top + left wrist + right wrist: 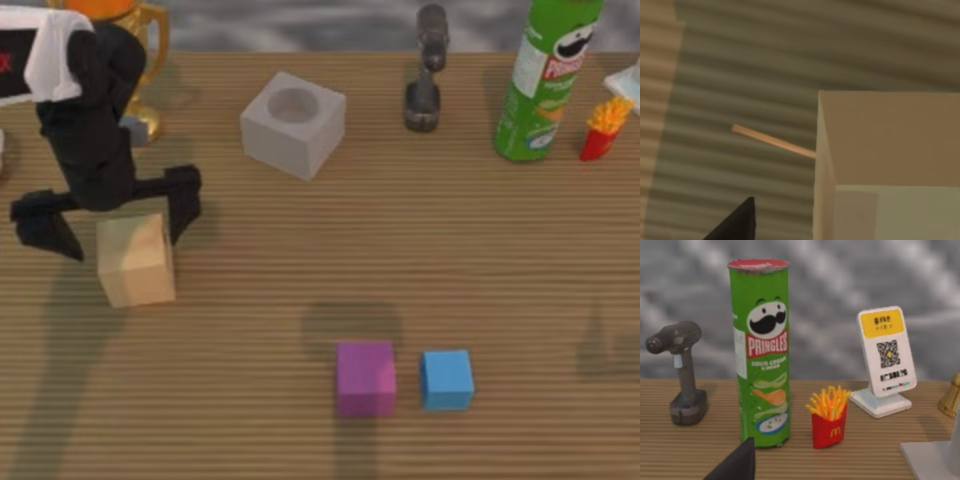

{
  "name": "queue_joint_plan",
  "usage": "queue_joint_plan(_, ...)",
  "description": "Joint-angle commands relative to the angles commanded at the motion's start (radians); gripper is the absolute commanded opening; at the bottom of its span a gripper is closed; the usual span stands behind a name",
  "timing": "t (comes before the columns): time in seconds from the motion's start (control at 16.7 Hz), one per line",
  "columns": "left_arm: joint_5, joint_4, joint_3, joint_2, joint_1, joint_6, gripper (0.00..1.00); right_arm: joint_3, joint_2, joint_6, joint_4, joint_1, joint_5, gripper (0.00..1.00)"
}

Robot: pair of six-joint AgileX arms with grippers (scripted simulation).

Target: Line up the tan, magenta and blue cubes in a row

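The large tan cube [136, 262] rests on the wooden table at the left; it also fills the near side of the left wrist view [890, 165]. My left gripper [113, 215] hovers over the cube's far edge, open, with one black finger on each side of it and nothing held. One dark fingertip [738, 224] shows beside the cube. The magenta cube [365, 377] and the smaller blue cube [446, 379] sit side by side near the front, a small gap between them. My right arm is outside the top view; a single fingertip [741, 460] shows, far from the cubes.
At the back stand a pale grey block with a round hole [293, 122], a dark drill [425, 80], a green Pringles can [545, 80] and a fries carton [607, 128]. A gold cup [148, 50] is behind my left arm. A QR sign [885, 360] stands far right.
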Motion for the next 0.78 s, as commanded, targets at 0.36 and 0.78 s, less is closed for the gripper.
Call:
queue_joint_plan(0.36, 0.001, 0.136, -0.081, 0.061, -0.001, 0.0, 1.0, 0.0, 0.0, 0.0, 0.0, 0.0, 0.0, 1.0)
queue_joint_plan(0.78, 0.001, 0.136, -0.081, 0.061, -0.001, 0.0, 0.62, 0.0, 0.0, 0.0, 0.0, 0.0, 0.0, 1.0)
